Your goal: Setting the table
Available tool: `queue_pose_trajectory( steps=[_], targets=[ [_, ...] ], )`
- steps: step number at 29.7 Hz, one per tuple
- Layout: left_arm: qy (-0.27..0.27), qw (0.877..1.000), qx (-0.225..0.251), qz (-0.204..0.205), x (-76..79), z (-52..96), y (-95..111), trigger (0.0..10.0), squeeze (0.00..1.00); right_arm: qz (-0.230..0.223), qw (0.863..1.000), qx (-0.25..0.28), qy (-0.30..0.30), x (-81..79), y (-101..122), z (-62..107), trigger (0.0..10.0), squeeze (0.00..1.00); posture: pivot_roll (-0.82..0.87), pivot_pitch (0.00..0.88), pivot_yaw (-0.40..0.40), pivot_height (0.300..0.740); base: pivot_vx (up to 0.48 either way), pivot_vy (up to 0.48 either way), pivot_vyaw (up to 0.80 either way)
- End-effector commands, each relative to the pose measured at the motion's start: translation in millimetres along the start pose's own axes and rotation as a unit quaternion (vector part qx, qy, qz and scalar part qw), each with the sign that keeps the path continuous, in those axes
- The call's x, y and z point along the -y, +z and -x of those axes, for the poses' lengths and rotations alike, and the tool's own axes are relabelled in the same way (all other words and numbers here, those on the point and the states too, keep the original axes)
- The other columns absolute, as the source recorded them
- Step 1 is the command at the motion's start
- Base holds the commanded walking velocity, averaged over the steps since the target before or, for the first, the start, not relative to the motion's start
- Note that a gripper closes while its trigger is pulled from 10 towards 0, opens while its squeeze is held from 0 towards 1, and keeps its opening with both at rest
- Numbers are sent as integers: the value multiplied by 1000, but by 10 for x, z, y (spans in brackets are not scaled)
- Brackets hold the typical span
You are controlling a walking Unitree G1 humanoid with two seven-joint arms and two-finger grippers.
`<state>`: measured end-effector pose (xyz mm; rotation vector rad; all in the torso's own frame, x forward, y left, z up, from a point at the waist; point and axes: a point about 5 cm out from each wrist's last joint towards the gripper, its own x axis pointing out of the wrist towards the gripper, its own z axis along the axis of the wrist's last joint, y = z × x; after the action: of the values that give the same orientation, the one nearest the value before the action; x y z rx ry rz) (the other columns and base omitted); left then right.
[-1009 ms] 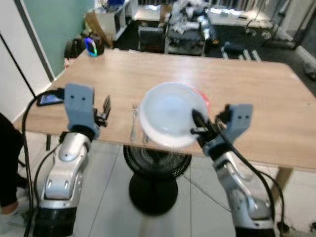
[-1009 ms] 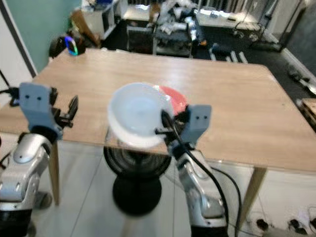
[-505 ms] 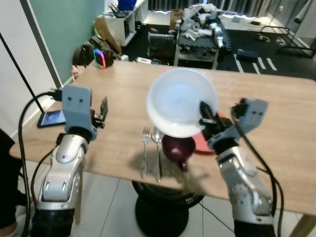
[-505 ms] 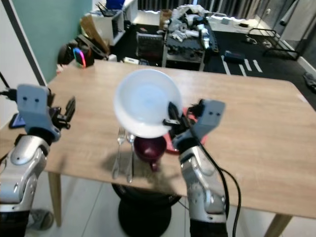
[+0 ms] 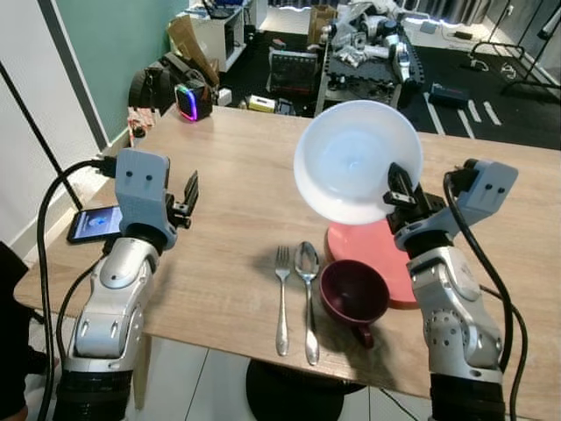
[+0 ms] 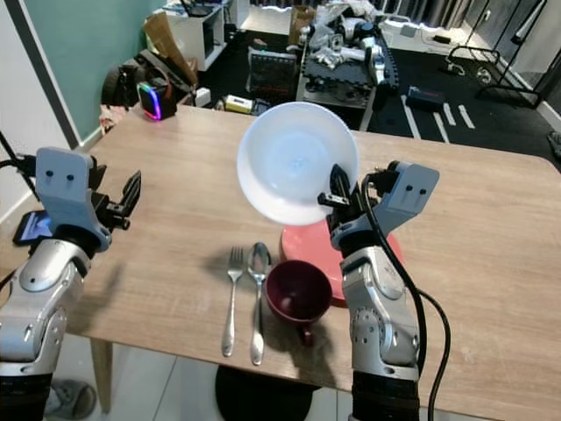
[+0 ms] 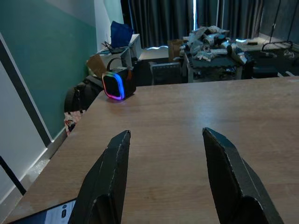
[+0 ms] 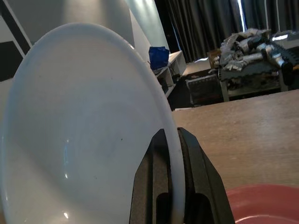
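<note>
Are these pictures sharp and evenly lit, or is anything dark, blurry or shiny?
Both eye views are sharp and bright; the mug throws a soft shadow on the table. The left wrist view is dimmer, its open fingers in shade. In the right wrist view the white bowl looms large, with small glints.

Phone (image 5: 93, 222) at table's left edge, glowing speaker (image 5: 194, 100) on far corner, cluttered cart (image 5: 364, 39) behind

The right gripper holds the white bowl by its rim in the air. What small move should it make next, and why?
Probably lower the white bowl toward the red plate just beneath it. The right gripper pinches its rim, tilted up in the air, and the plate's top looks free, with the maroon cup beside it.
</note>
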<state>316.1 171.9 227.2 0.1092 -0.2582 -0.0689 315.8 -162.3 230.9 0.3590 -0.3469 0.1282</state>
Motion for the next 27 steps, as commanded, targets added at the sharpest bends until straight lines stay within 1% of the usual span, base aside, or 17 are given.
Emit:
queue_pose_trajectory(
  steps=[1, 3, 6, 7, 9, 12, 14, 15, 16, 19, 20, 21, 22, 23, 24, 25, 27],
  targets=[
    [-4, 1000, -6, 1, 13, 23, -21, 10000, 0, 11, 1000, 2, 6, -10, 12, 4, 10000, 0, -8, 0, 64, 740, 0, 0, 0],
    [-5, 1000, -7, 3, 11, 21, -19, 10000, 0, 25, 999, -3, 26, -81, 5, -23, 10000, 0, -3, 0, 62, 740, 0, 0, 0],
    [-5, 1000, -9, 4, 8, 21, -20, 10000, 0, 30, 999, -7, 33, -114, 0, -39, 10000, 0, 1, 0, 60, 740, 0, 0, 0],
    [-7, 1000, -16, 4, 4, 30, -33, 10000, 0, 46, 998, -22, 41, -168, -43, -74, 10000, 0, 5, 0, 58, 740, 0, 0, 0],
    [-8, 1000, -19, 4, 3, 34, -38, 10000, 0, 52, 997, -27, 44, -187, -60, -86, 10000, 0, 5, 0, 58, 740, 0, 0, 0],
    [-9, 1000, -23, 3, 8, 40, -48, 10000, 0, 49, 997, -34, 51, -249, -97, -118, 10000, 0, 14, 0, 53, 740, 0, 0, 0],
    [-15, 999, -29, 2, 34, 49, -58, 10000, 0, 46, 995, -53, 65, -383, -193, -193, 10000, 0, 28, 0, 45, 740, 0, 0, 0],
    [-15, 999, -29, 2, 34, 49, -58, 10000, 0, 46, 995, -53, 65, -383, -193, -193, 10000, 0, 28, 0, 45, 740, 0, 0, 0],
    [-20, 999, -31, 2, 54, 53, -61, 10000, 0, 42, 995, -59, 71, -445, -237, -228, 10000, 0, 31, 0, 44, 740, 0, 0, 0],
    [-26, 999, -34, 2, 78, 56, -65, 10000, 0, 38, 994, -66, 75, -496, -275, -261, 10000, 0, 42, 0, 41, 740, 0, 0, 0],
    [-36, 998, -41, -4, 113, 65, -83, 10000, 0, 31, 994, -76, 76, -541, -334, -306, 10000, 0, 45, 0, 39, 740, 0, 0, 0],
    [-52, 997, -47, -6, 151, 89, -91, 10000, 0, 25, 993, -95, 72, -574, -414, -356, 10000, 0, 62, 4, 33, 740, 0, 0, 0],
    [-52, 997, -47, -6, 151, 89, -91, 10000, 0, 25, 993, -95, 72, -574, -414, -356, 10000, 0, 62, 4, 33, 740, 0, 0, 0],
    [-70, 996, -53, -7, 175, 134, -97, 10000, 0, 17, 992, -112, 63, -584, -489, -406, 10000, 0, 76, 11, 30, 740, 0, 0, 0],
    [-85, 995, -59, -9, 170, 197, -94, 10000, 0, 4, 991, -128, 47, -570, -552, -448, 10000, 0, 99, 27, 24, 740, 0, 0, 0],
    [-85, 995, -59, -9, 170, 197, -94, 10000, 0, 4, 991, -128, 47, -570, -552, -448, 10000, 0, 99, 27, 24, 740, 0, 0, 0],
    [-99, 993, -66, -14, 131, 290, -78, 10000, 0, -8, 989, -145, 26, -539, -612, -489, 10000, 0, 120, 38, 20, 740, 0, 0, 0]
  ],
)
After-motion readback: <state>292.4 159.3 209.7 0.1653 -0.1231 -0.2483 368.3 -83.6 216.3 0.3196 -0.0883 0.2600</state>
